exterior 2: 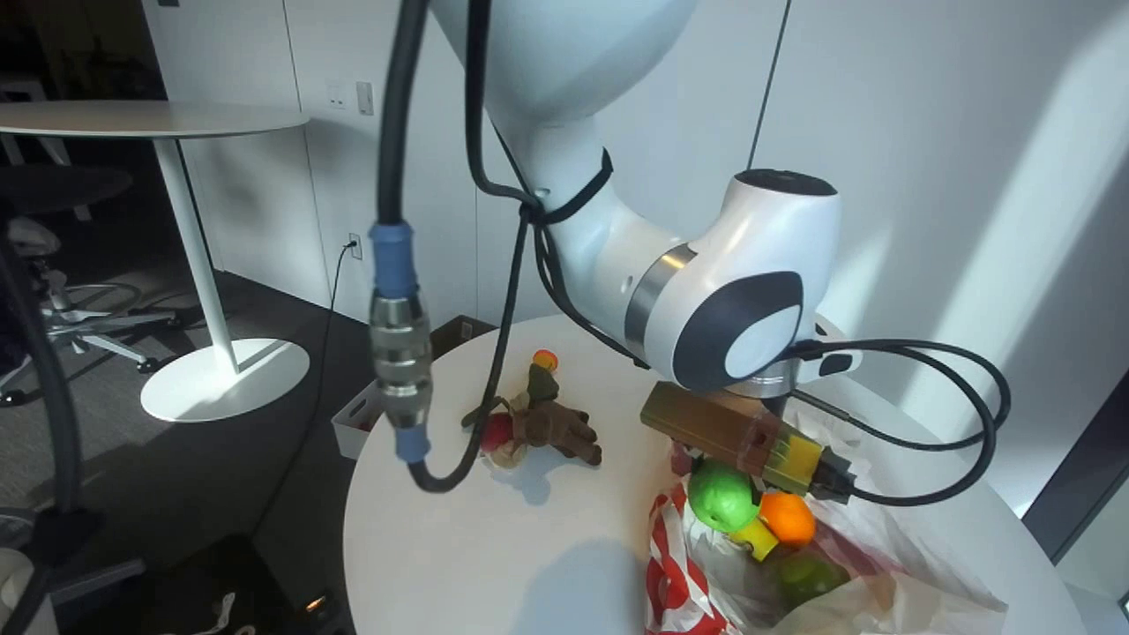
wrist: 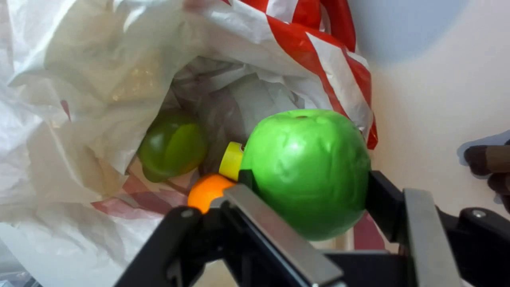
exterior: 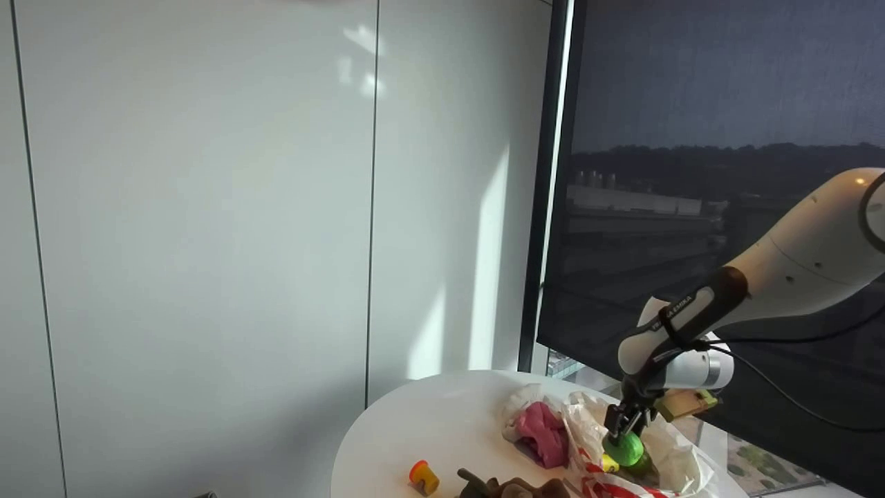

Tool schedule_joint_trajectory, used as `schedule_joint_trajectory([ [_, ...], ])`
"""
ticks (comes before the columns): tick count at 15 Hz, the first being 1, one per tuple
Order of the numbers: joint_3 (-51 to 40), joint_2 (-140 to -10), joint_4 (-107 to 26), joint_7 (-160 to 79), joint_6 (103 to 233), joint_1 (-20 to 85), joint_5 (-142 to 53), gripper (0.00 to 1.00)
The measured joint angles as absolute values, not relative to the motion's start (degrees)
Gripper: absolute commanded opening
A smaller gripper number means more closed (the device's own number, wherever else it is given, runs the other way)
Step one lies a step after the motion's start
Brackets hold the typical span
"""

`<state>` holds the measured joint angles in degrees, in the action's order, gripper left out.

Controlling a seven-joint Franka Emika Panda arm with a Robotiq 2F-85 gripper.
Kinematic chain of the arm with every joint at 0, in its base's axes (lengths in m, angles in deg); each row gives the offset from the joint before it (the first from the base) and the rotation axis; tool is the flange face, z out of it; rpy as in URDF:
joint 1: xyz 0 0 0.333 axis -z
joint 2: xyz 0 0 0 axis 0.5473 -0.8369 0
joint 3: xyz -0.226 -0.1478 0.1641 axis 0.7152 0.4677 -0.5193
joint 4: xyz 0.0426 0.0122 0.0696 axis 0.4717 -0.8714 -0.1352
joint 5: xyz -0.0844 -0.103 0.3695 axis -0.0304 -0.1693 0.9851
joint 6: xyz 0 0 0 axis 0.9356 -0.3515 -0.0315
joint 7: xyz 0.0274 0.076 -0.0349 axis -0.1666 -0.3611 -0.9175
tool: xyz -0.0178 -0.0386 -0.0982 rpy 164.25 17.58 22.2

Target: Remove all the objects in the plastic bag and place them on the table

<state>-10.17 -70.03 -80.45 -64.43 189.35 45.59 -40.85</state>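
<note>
In the wrist view, the plastic bag spread across the left, its mouth gaping toward the camera. Inside it, from left to right, showed a dark green fruit, an orange and a yellow piece. Right of these, the tool was clamped on a green apple, one finger on either side; the apple was nearly round, without a clear long axis. The bag's red-striped edge ran just beyond it, and bare tabletop lay past that edge, so the carry seemed to call for a lift over it, then rightward in that view.

Film overlapped the dark green fruit, whose kind could not be made out. The tool covered part of the orange; the apple hid some of the yellow piece, and whether the apple touched the film behind was unclear. A pink piece showed only as a patch below the apple, and a brown soft toy was cut off at the right.
</note>
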Motion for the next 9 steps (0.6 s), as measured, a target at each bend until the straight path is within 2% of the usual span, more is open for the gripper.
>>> schedule_joint_trajectory([
  [4,-13.1,-64.2,-85.8,-69.1,190.2,40.7,-40.9,0.46],
  [9,-12.8,-69.0,-85.1,-66.0,196.8,34.5,-52.3,0.46],
])
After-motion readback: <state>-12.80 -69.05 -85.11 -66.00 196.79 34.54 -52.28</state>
